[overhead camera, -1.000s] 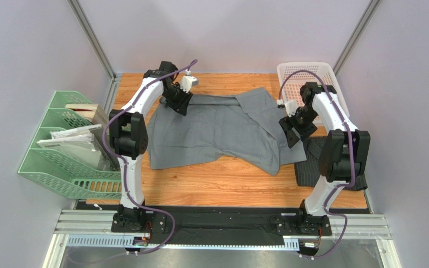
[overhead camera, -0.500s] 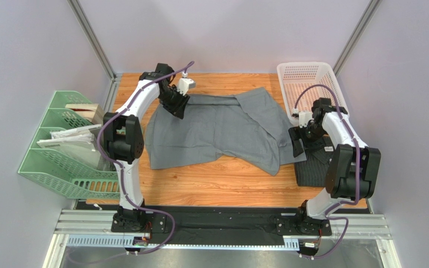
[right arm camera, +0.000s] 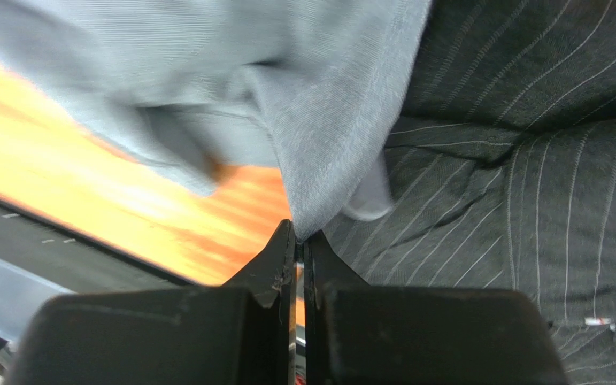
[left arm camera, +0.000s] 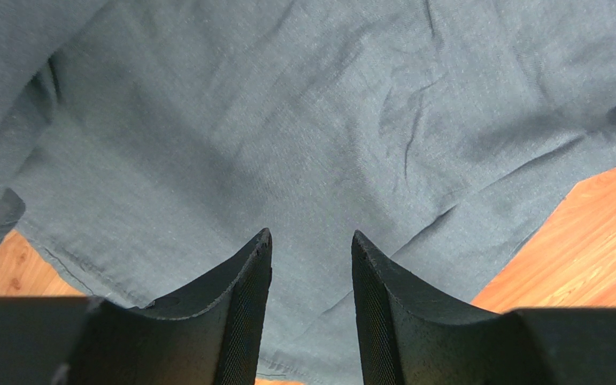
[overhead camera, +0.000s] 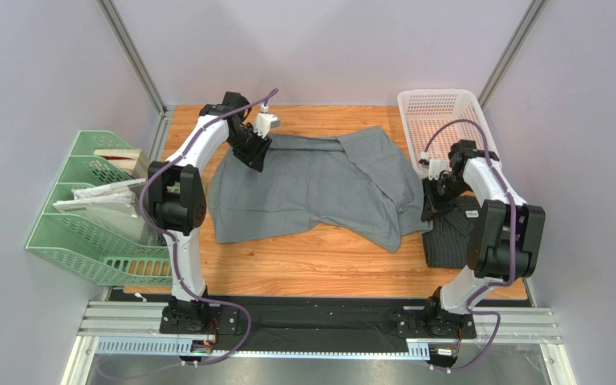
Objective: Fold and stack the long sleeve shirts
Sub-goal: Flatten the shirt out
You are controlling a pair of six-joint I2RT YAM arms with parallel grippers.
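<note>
The mid-grey long sleeve shirt (overhead camera: 311, 188) lies spread across the middle of the table. My left gripper (overhead camera: 252, 158) hovers open over its far left corner, and the left wrist view shows mostly grey cloth (left arm camera: 287, 120) below the spread fingers (left arm camera: 311, 237). The dark pinstriped shirt (overhead camera: 452, 237) lies folded at the right, also seen in the right wrist view (right arm camera: 528, 160). My right gripper (overhead camera: 430, 210) is down at the grey shirt's right edge. Its jaws (right arm camera: 301, 228) are shut on a corner of the grey cloth (right arm camera: 335, 104), just above the pinstriped shirt.
A white mesh basket (overhead camera: 440, 104) stands at the far right corner. A green file rack (overhead camera: 86, 208) with papers sits off the table's left side. Bare wooden table (overhead camera: 319, 257) shows in front of the grey shirt.
My right arm moved down a little at the grey shirt's right edge, and its jaws closed on the cloth. The left gripper shifted slightly left and stayed open.
</note>
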